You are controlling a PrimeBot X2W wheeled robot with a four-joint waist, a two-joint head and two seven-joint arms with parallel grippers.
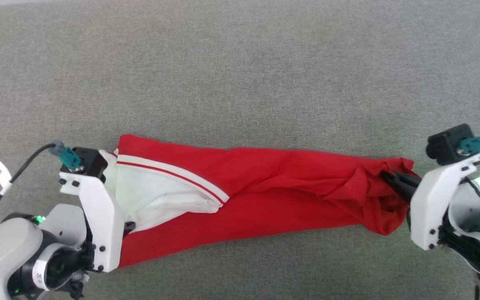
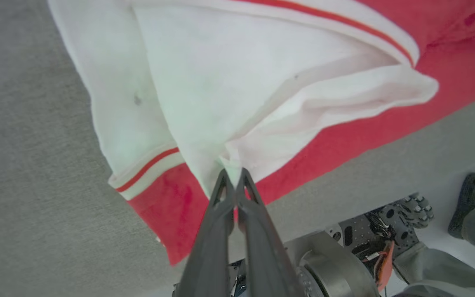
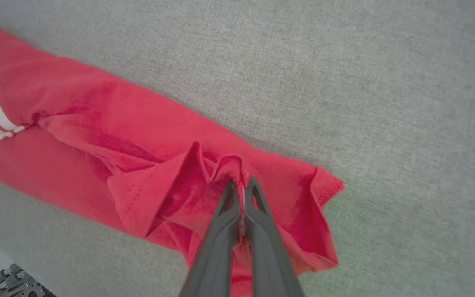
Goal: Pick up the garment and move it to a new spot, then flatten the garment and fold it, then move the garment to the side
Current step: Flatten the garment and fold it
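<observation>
The garment (image 1: 265, 187) is a red jersey stretched into a long band across the grey surface, its white inside and striped trim showing at the left end. My left gripper (image 2: 232, 173) is shut on a fold of the white inside (image 2: 229, 103) at that end; in the head view its fingers are mostly hidden behind its white mount (image 1: 98, 208). My right gripper (image 1: 383, 175) is shut on bunched red cloth at the right end, and the right wrist view shows the same pinch (image 3: 241, 183) among the folds of the garment (image 3: 109, 123).
The grey fabric surface (image 1: 240, 75) extends well beyond the garment on the far side. Its near edge shows in the left wrist view, with the robot's base (image 2: 332, 268) and a person's shoe (image 2: 470, 202) and trouser leg on the floor below.
</observation>
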